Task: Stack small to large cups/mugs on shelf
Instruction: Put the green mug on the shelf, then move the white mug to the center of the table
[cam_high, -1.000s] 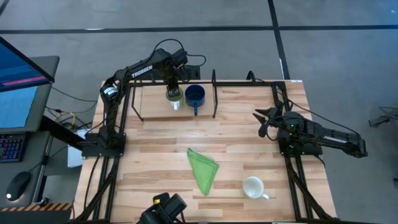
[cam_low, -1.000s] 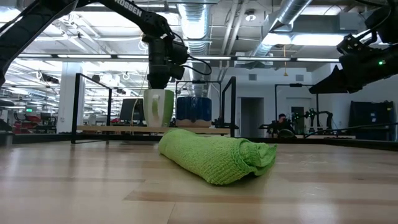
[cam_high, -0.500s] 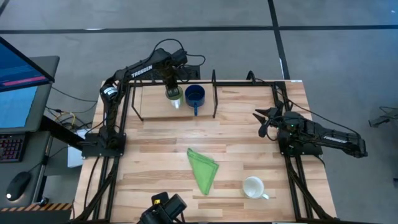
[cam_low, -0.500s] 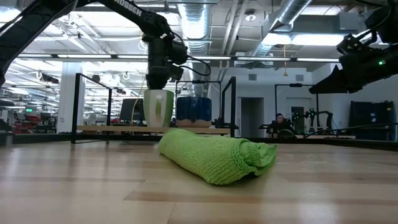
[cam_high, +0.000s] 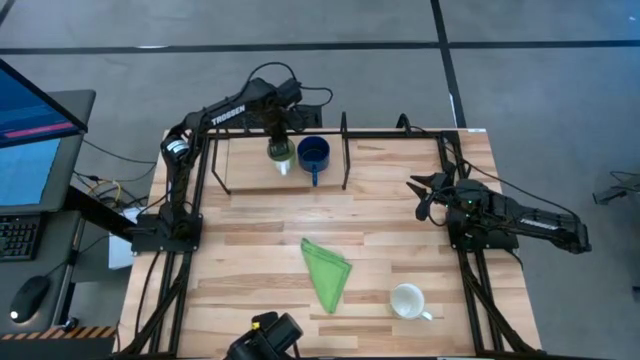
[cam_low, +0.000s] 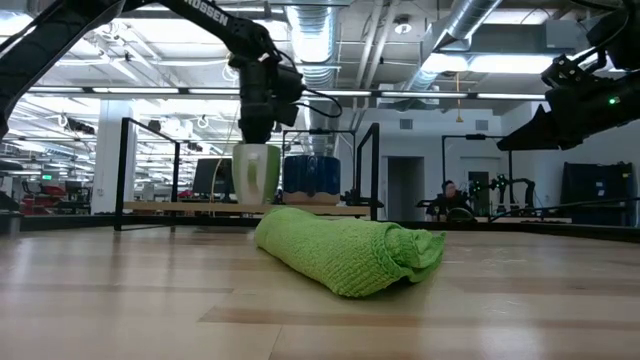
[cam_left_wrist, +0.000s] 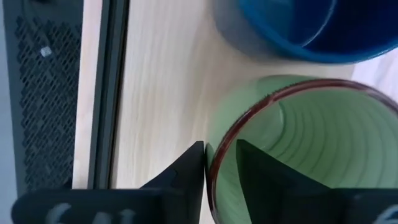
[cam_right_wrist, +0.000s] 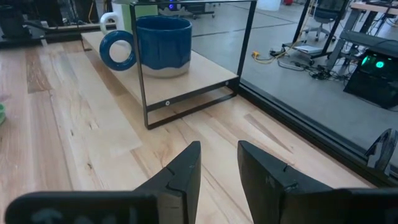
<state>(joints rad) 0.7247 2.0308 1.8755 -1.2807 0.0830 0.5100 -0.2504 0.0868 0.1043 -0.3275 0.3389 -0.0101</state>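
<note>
The light green mug (cam_high: 280, 156) stands on the shelf's wooden base (cam_high: 240, 170), just left of the dark blue mug (cam_high: 313, 152), whose handle points toward the table's near side. My left gripper (cam_high: 276, 128) comes down from above and is part open around the green mug's rim; the low view shows it atop the mug (cam_low: 257, 175). The white mug (cam_high: 407, 300) sits upright on the table near the front right. My right gripper (cam_high: 422, 195) waits open over the table's right side, touching nothing. My left gripper loosely straddles the green mug's rim (cam_left_wrist: 214, 177) on the side toward the table's far edge, one finger (cam_left_wrist: 258, 165) inside the mug and one (cam_left_wrist: 193, 168) outside. The fingers point down from above. The mug stays upright, its bottom level with the shelf base.
A folded green cloth (cam_high: 326, 272) lies mid-table in front of the shelf. Black upright rods (cam_high: 345, 150) frame the shelf right of the blue mug. Bare wood lies between cloth and shelf. A monitor and keyboard stand off the table's left.
</note>
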